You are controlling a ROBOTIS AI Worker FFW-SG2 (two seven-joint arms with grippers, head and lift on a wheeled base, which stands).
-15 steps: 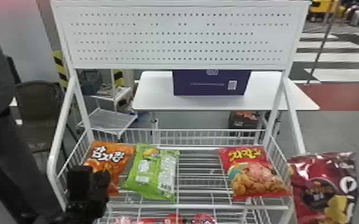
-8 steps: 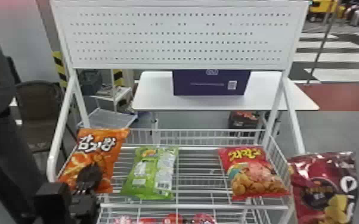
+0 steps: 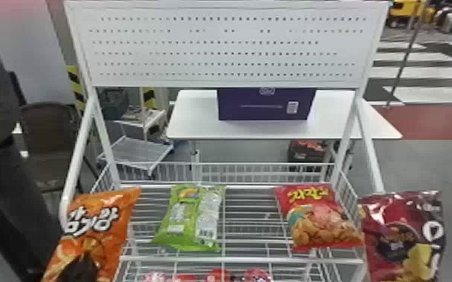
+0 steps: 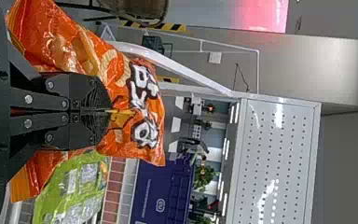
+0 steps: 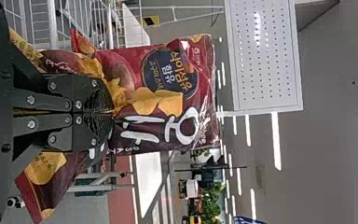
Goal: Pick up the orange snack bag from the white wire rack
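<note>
In the head view my left gripper (image 3: 80, 268) is at the bottom left, in front of the orange snack bag (image 3: 93, 228), which hangs upright before the rack's left side. The left wrist view has the left gripper (image 4: 107, 112) shut on the middle of the orange bag (image 4: 142, 135). The white wire rack (image 3: 244, 259) stands ahead. A dark red snack bag (image 3: 401, 240) hangs at the rack's right; in the right wrist view my right gripper (image 5: 109, 112) is shut on that bag (image 5: 163, 84).
A green bag (image 3: 189, 217) and a red bag (image 3: 319, 217) lie on the rack's upper shelf, with red packs (image 3: 217, 275) on the tier below. A perforated white panel (image 3: 229, 45) rises above. Behind stand a white table (image 3: 195, 112) and a purple box (image 3: 266, 107).
The orange bag has come up off the shelf and moved left and toward me, held in my left gripper. The green bag has shifted slightly. My right gripper's dark red bag has stayed nearly still.
</note>
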